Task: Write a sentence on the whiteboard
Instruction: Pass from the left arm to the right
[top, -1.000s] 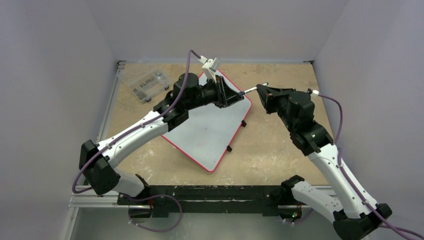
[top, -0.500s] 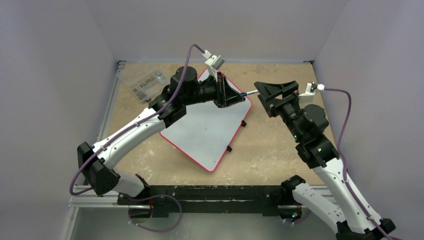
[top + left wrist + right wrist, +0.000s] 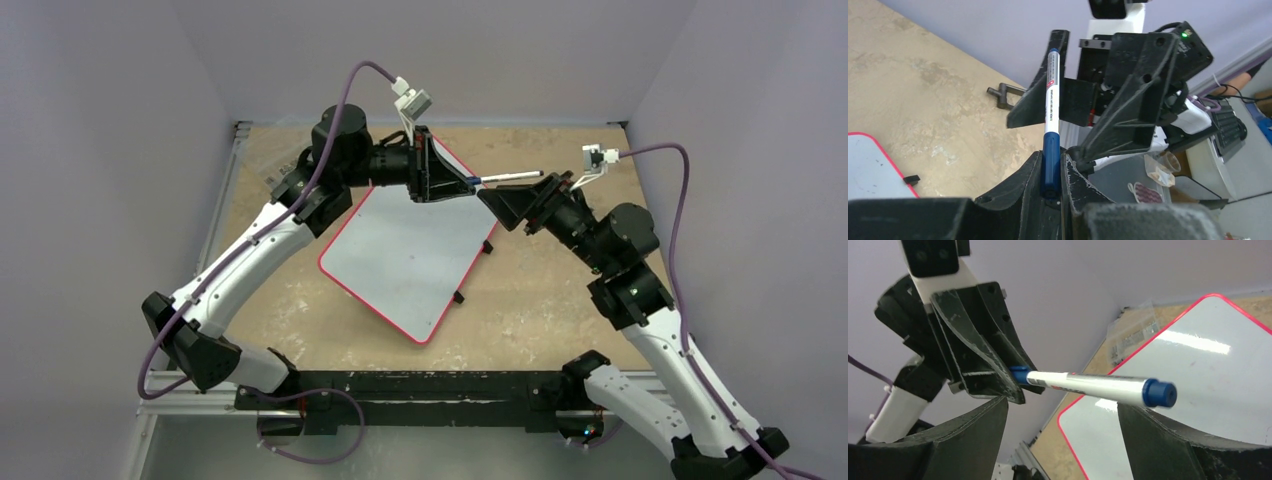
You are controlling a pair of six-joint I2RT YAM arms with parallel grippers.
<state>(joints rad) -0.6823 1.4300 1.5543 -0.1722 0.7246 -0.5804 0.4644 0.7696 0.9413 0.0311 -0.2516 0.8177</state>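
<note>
The whiteboard point(image 3: 410, 250) lies flat on the counter point(image 3: 560, 290), turned at a diagonal: its long axis runs from the far corner beneath the raised arms to the near corner close to the bases, red rim showing all round. Bare counter lies open to its right and on the near side; a small clear box point(image 3: 1133, 337) sits just beyond its far left edge, and walls close three sides. Above the far corner, the left gripper point(image 3: 468, 186) has its jaws closed on the blue end of a marker point(image 3: 510, 177), which lies nearly level, pointing at the right arm. The right gripper point(image 3: 500, 200) has its jaws spread wide beside the marker, not visibly touching it.
</note>
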